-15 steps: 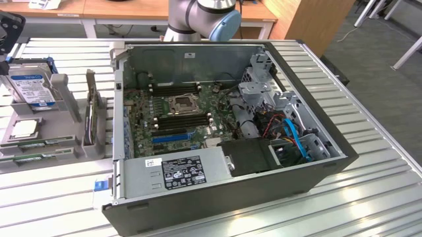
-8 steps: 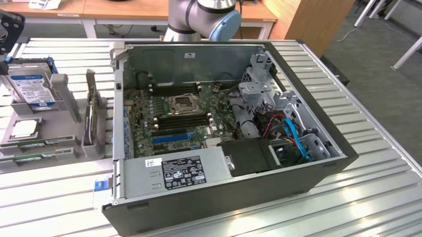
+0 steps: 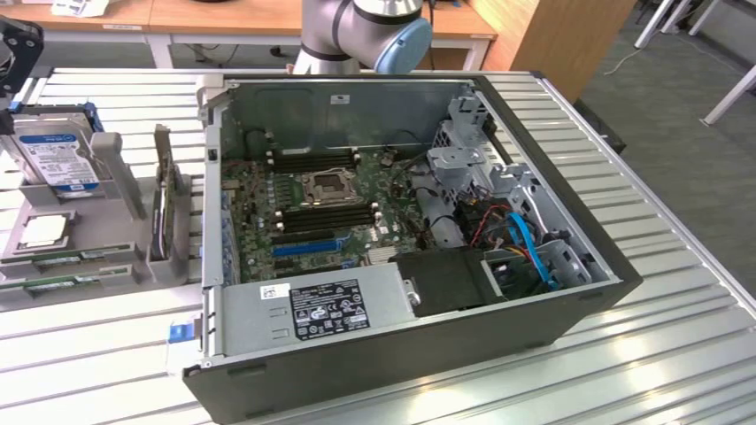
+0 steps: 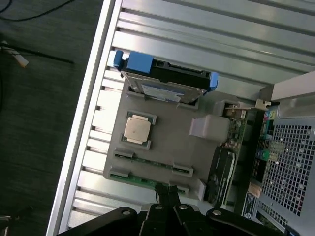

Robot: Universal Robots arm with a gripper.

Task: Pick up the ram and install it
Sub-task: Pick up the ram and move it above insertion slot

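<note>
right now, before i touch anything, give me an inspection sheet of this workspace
surface: slatted metal table carrying an open pc case with a grey holder beside it
job's things: two ram sticks lying in the grey holder; the memory slots on the motherboard look empty
clutter: hard drive and cpu in the same holder
grippers: gripper shut, holding nothing, hanging above the holder's edge where the ram sticks lie
cables: blue and red cables inside the case; black cable on the floor
surroundings: wooden desks behind the table
</note>
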